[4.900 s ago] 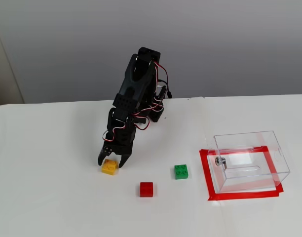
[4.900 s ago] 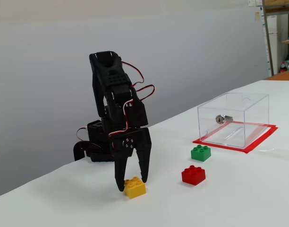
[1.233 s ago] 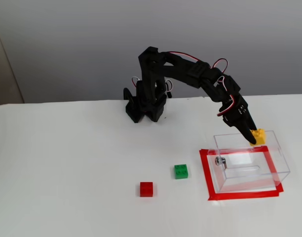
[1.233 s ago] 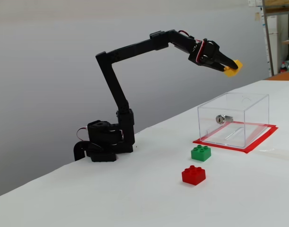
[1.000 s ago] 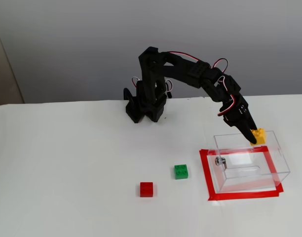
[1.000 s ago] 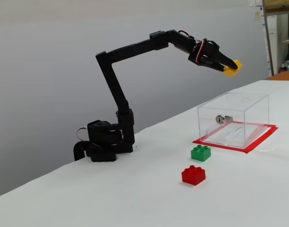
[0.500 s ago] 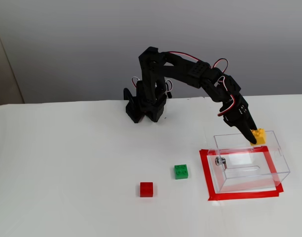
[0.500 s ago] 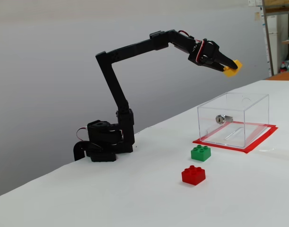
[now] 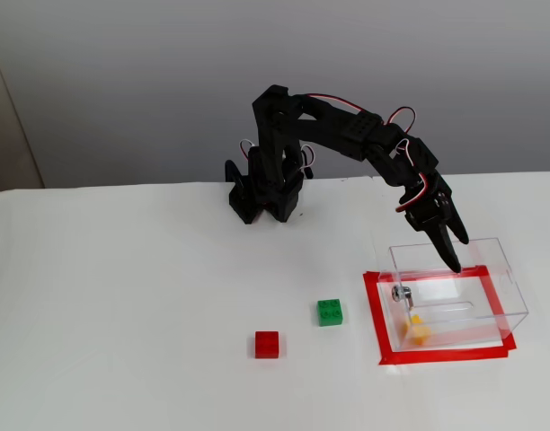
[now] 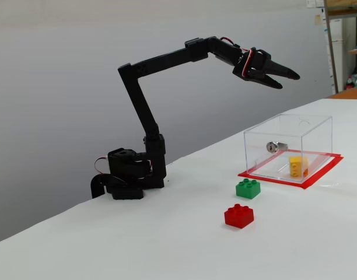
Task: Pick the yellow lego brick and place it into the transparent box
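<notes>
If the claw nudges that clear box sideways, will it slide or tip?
The transparent box looks thin-walled and light, so it would probably slide. It sits low and wide inside the red tape outline, so tipping seems unlikely. The yellow brick inside adds little weight.

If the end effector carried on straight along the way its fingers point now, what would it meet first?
Hedged, since depth is unclear: the open end effector points out and slightly down, above the transparent box. In the side-on fixed view its line seems to pass over the box's far edge, so the way looks free; the yellow lego brick lies well below.

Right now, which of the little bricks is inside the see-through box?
The yellow lego brick. It sits inside the transparent box, while the green brick and the red brick lie outside on the table.
</notes>
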